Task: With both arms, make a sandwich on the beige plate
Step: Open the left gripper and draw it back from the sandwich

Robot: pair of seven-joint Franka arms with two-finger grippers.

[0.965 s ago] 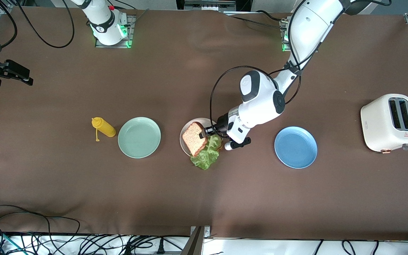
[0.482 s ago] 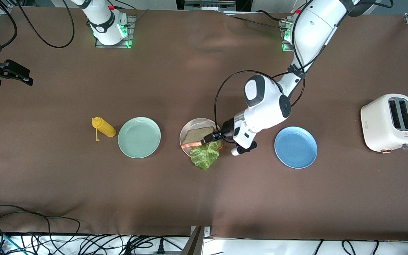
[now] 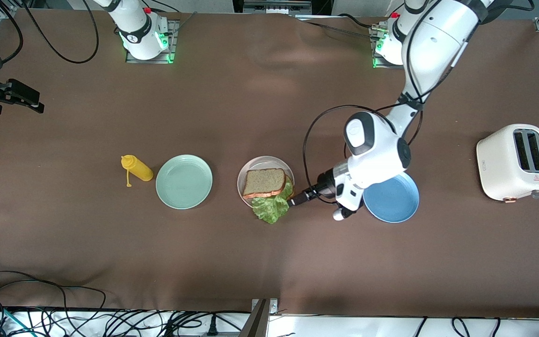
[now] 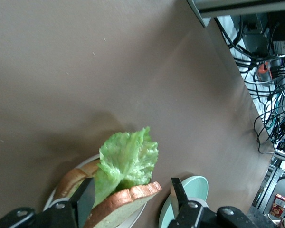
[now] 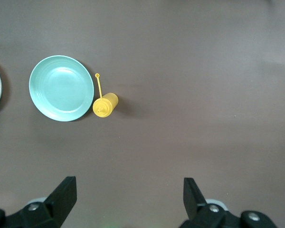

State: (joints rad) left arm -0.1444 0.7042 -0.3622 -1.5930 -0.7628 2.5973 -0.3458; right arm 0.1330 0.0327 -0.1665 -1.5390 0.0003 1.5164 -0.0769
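On beige plate point(image 3: 251, 164), sandwich point(image 3: 264, 182) now released.

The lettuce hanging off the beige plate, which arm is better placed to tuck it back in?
Left, probably. The left gripper is open right beside the lettuce at the beige plate. The right gripper waits, open, at the right arm's end of the table.

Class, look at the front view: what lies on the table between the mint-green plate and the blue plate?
The beige plate carrying the sandwich, shown in the front view.
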